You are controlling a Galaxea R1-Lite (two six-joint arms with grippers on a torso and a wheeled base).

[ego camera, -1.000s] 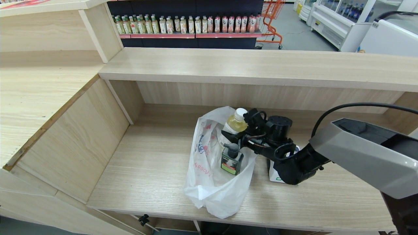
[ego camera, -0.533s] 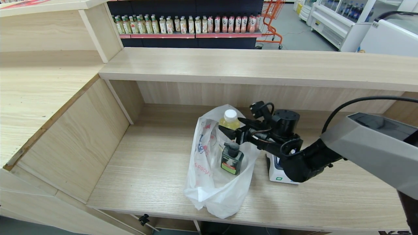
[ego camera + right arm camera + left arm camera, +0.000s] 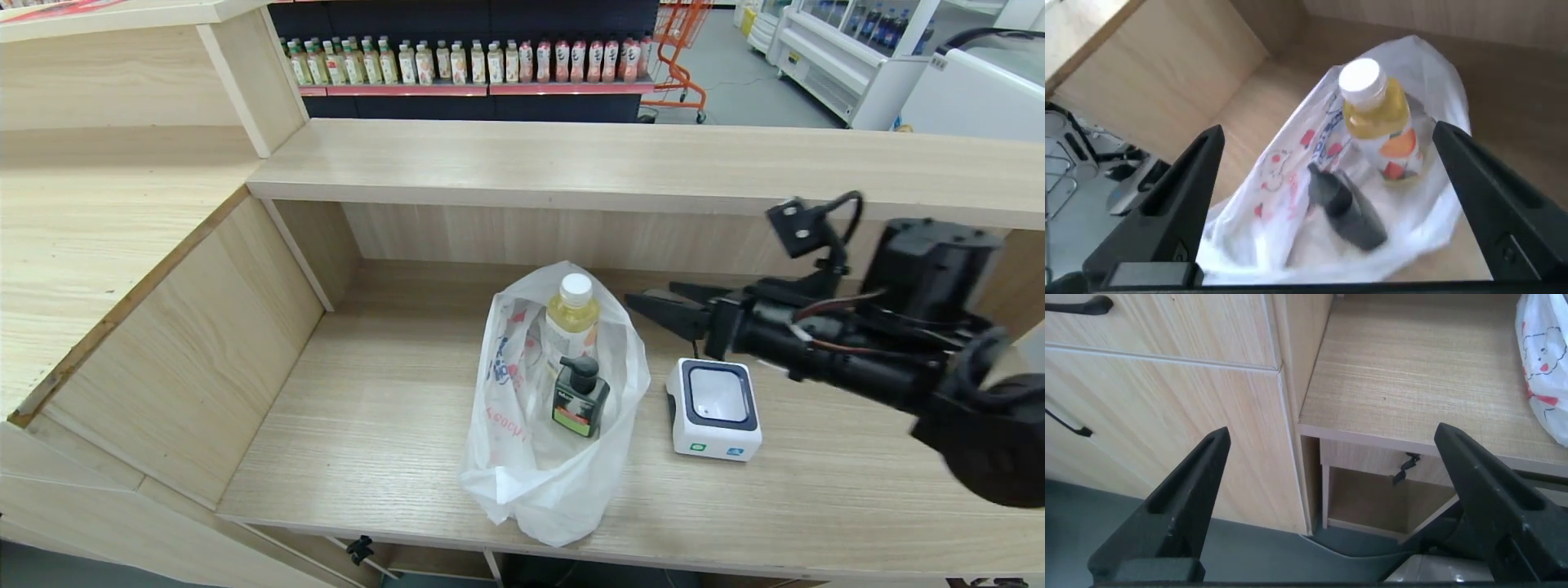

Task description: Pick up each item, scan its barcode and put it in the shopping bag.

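I'd pulled the right hand (image 3: 651, 292) clear, spread and empty. The juice bottle (image 3: 571, 314) stood in the shopping bag (image 3: 522, 457) beside the pump bottle (image 3: 580, 398). I reckoned both were bagged.

You can't read any words here. The shopping bag (image 3: 522, 457) has red and blue letters on its side, but the folds break them up (a little drawn face is printed there too). The drink bottle (image 3: 571, 318) has a label with an orange picture. The dark pump bottle (image 3: 580, 400) has a green and red label. The scanner (image 3: 714, 408) has two tiny coloured marks. The print on them is too small to read.
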